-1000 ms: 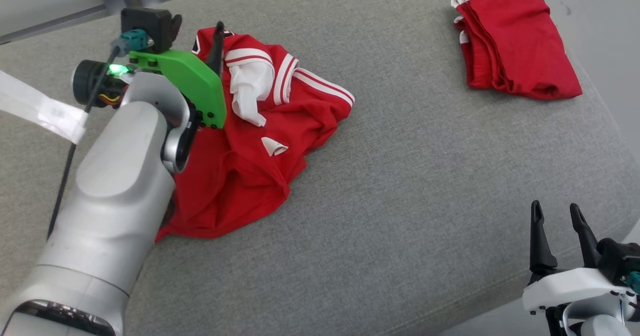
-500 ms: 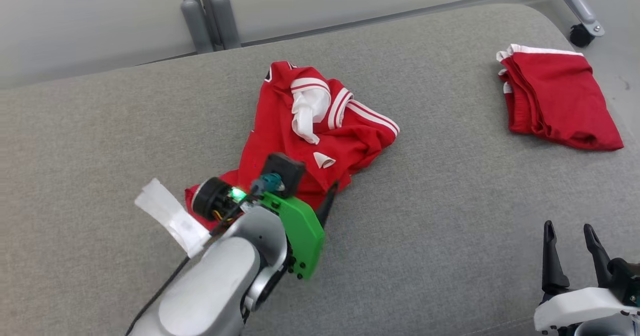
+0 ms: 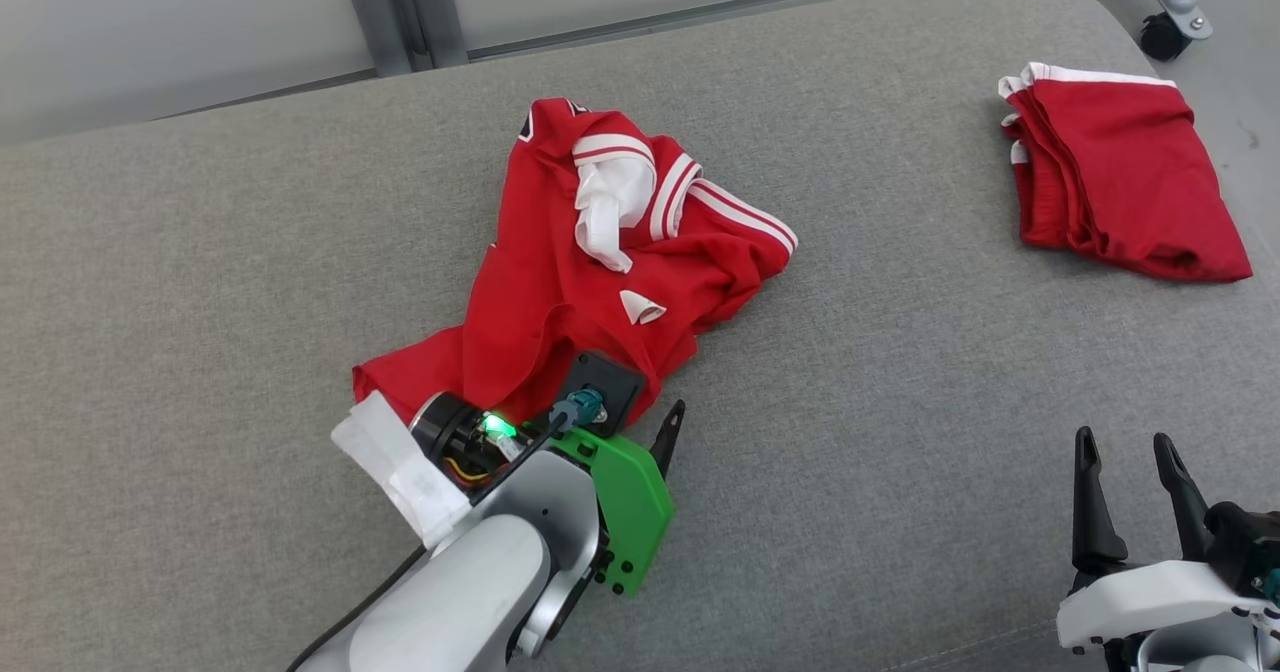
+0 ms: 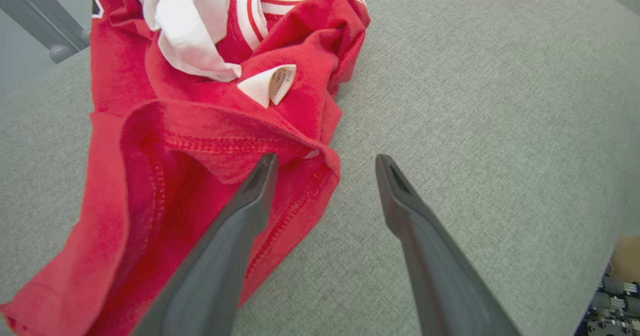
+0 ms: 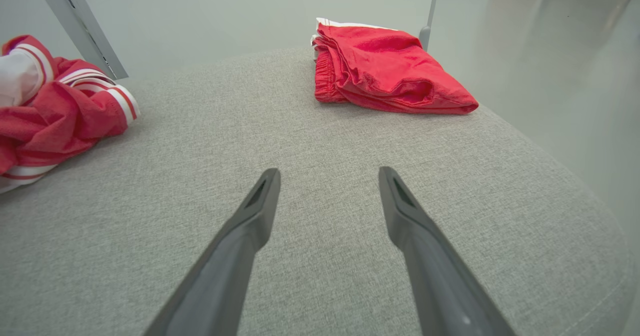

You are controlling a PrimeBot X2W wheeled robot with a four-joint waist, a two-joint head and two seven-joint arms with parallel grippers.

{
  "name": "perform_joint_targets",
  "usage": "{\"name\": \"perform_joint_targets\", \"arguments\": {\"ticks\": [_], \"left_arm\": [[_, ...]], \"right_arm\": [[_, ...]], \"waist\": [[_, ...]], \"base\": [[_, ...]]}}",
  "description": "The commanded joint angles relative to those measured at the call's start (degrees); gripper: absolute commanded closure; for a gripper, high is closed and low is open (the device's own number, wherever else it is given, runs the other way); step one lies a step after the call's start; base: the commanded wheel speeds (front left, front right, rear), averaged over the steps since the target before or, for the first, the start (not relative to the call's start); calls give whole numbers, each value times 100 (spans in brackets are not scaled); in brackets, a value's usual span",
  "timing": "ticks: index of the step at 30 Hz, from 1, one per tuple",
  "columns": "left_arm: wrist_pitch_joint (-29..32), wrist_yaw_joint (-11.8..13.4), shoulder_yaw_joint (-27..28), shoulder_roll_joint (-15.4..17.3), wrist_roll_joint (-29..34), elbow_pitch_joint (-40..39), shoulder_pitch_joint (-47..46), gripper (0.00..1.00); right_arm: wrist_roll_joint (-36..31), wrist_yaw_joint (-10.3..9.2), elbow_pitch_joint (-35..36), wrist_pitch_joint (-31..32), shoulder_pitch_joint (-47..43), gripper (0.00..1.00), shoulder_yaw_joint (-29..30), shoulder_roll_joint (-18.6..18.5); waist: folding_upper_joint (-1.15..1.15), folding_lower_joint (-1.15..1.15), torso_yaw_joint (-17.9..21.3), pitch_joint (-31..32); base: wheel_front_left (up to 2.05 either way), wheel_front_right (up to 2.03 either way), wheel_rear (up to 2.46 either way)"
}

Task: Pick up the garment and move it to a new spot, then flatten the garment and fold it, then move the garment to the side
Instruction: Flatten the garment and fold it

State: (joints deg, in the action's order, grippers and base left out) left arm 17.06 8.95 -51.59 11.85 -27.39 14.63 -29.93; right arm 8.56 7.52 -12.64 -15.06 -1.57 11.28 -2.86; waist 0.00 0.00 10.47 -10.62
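Left forearm (image 3: pixel 470 592): silver-grey rounded shell
Wrist bracket (image 3: pixel 628 497): bright green, dark screws (image 3: pixel 621 588)
Connector (image 3: pixel 585 404): teal, black cable (image 3: pixel 525 444)
Indicator light (image 3: pixel 492 424): green
Right wrist housing (image 3: pixel 1150 594): white
Fingers (image 3: pixel 1088 512): long, dark, tapered

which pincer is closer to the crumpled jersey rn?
Left. The left pincer sits open at the near hem of the crumpled jersey, one finger over cloth. The right pincer is open over bare cushion, well to its right.

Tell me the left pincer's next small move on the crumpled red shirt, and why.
Probably lower the left pincer and close on the near hem of the crumpled shirt: its fingers stand open, that hem corner lies between their tips, and nothing is held.
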Motion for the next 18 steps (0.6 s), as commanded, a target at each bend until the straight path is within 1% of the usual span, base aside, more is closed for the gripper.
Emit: {"name": "perform_joint_targets", "arguments": {"ticks": [1, 5, 11, 12, 13, 14, 15, 16, 17, 18], "left_arm": [[-52, 58, 55, -30, 11, 66, 86, 0], [-110, 117, 81, -59, -30, 259, 108, 0], [-384, 241, 275, -256, -172, 478, -8, 0], [-419, 258, 304, -288, -188, 517, -36, 13], [-475, 284, 307, -303, -139, 571, -86, 31], [-531, 328, 328, -318, -102, 628, -124, 34], [-577, 342, 358, -361, -143, 704, -122, 41], [-613, 339, 369, -395, -180, 754, -113, 54], [-680, 346, 382, -416, -165, 801, -135, 62], [-731, 372, 409, -437, -172, 848, -150, 95]], "right_arm": [[34, -7, -5, -15, 70, 0, -10, -11], [43, -7, -12, -15, 90, 0, -4, -11], [49, -7, -30, -15, 137, 0, -23, -12], [49, -7, -31, -15, 149, 0, -29, -12], [47, -7, -32, -15, 160, 0, -33, -11], [45, -7, -32, -15, 162, 0, -31, -12], [41, -7, -35, -15, 161, 0, -33, -12], [32, -7, -42, -15, 159, 0, -37, -11], [19, -7, -48, -15, 155, 0, -37, -12], [13, -7, -52, -15, 149, 0, -35, -12]], "waist": [[0, 0, 47, -47], [0, 0, 74, -94], [0, 0, 99, -151], [0, 0, 103, -153], [0, 0, 109, -156], [0, 0, 112, -159], [0, 0, 120, -157], [0, 0, 127, -151], [0, 0, 135, -145], [0, 0, 139, -140]], "base": [[0, 0, 0], [0, 0, 0], [0, 0, 0], [0, 0, 0], [0, 0, 0], [0, 0, 0], [0, 0, 0], [0, 0, 0], [0, 0, 0], [0, 0, 0]]}}
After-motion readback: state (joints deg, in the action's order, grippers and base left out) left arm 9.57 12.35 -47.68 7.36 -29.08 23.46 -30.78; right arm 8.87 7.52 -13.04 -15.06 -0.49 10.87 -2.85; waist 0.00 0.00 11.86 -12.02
